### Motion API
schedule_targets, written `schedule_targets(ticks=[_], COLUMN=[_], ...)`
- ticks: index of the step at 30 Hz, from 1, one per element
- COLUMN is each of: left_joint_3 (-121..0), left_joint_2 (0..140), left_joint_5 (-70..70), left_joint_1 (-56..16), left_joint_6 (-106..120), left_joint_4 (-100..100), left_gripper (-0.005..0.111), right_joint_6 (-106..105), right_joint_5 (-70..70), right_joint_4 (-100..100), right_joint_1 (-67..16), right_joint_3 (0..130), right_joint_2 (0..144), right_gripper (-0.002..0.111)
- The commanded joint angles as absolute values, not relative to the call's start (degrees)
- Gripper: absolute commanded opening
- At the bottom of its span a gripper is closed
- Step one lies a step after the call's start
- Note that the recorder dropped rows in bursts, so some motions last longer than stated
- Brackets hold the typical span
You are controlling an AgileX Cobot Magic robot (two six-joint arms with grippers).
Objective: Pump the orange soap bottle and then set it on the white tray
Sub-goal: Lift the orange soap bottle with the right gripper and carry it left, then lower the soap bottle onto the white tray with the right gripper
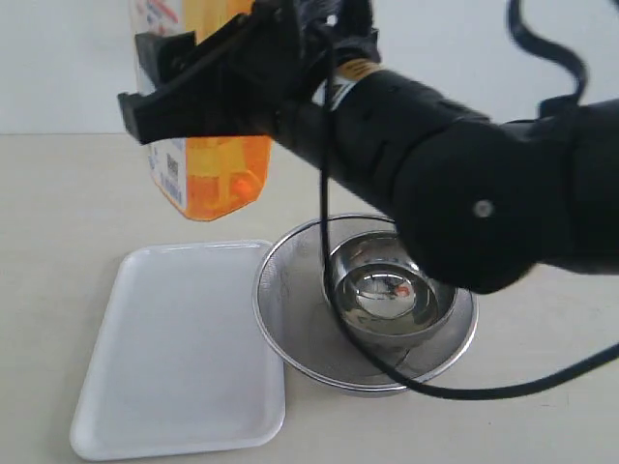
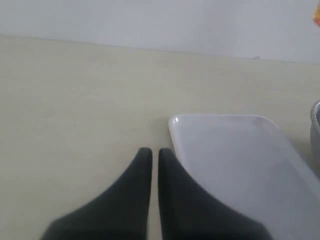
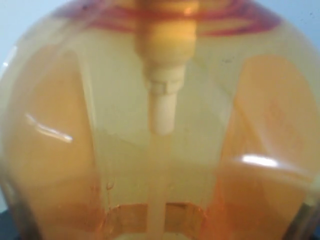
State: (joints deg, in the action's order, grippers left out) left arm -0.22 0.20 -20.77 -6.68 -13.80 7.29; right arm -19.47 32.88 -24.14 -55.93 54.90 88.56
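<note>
My right gripper (image 1: 186, 95) is shut on the orange soap bottle (image 1: 218, 179) and holds it in the air above the far end of the white tray (image 1: 179, 358). The bottle's white label faces left, and its pump head is cut off at the top of the exterior view. Seen from the right wrist, the translucent bottle (image 3: 160, 125) fills the picture with its white dip tube inside, hiding the fingers. My left gripper (image 2: 151, 152) is shut and empty, low over the table beside a corner of the tray (image 2: 235, 165).
A round steel mesh strainer (image 1: 290, 319) with a shiny steel bowl (image 1: 387, 295) inside it stands just right of the tray. Its rim (image 2: 316, 120) shows at the edge of the left wrist view. A black cable hangs from the right arm across the strainer.
</note>
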Motion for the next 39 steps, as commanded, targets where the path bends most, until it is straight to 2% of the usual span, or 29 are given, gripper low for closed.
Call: schedule_targets(ticks=[1,18,28,39], left_joint_3=[0.0,0.0,0.0,0.0], left_joint_2=[0.0,0.0,0.0,0.0], left_joint_5=[-20.9,-20.9,-20.9,-20.9], left_joint_1=[-6.6,-6.6,-6.6,-6.6], left_joint_6=[-13.7,-13.7,-13.7,-13.7], left_joint_4=[6.7,6.7,6.7,6.8], left_gripper=[0.005,0.005,0.005,0.005], right_joint_6=[-18.1,-17.0,-32.5,-27.3], right_joint_5=[39.2,47.0,51.2,51.3], right_joint_4=[-23.4,-27.2,-37.1,-38.6], right_joint_1=[-56.7,-61.6,-66.4,-66.5], right_joint_3=[58.8,62.2,62.2,62.2], right_joint_2=[92.9,114.3,116.1,116.1], right_gripper=[0.000,0.000,0.000,0.000])
